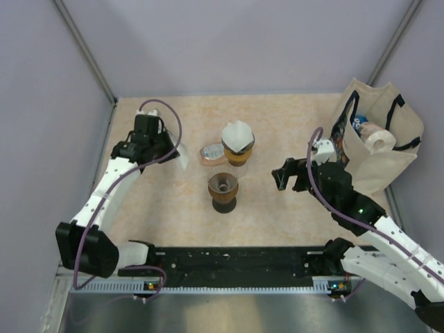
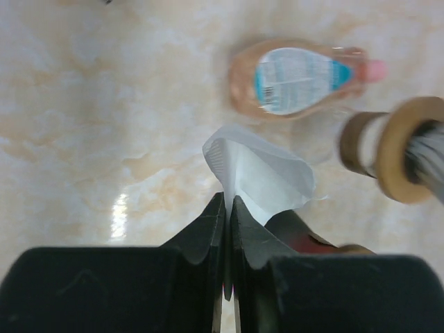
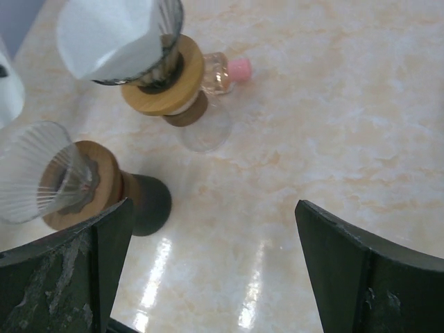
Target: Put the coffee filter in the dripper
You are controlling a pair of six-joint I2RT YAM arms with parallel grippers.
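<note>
Where grey walls (image 1: 243, 41) enclose it, the marbled tabletop (image 1: 267, 222) bears an empty dripper (image 1: 223, 191).

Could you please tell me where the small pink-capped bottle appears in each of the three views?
Top external: the bottle lies near centre, just left of the filter-topped dripper.
Left wrist: upper middle, label up, cap pointing right.
Right wrist: top centre, mostly hidden behind that dripper, pink cap showing.
Shared landmark: that dripper's wooden collar, beside the bottle.
</note>
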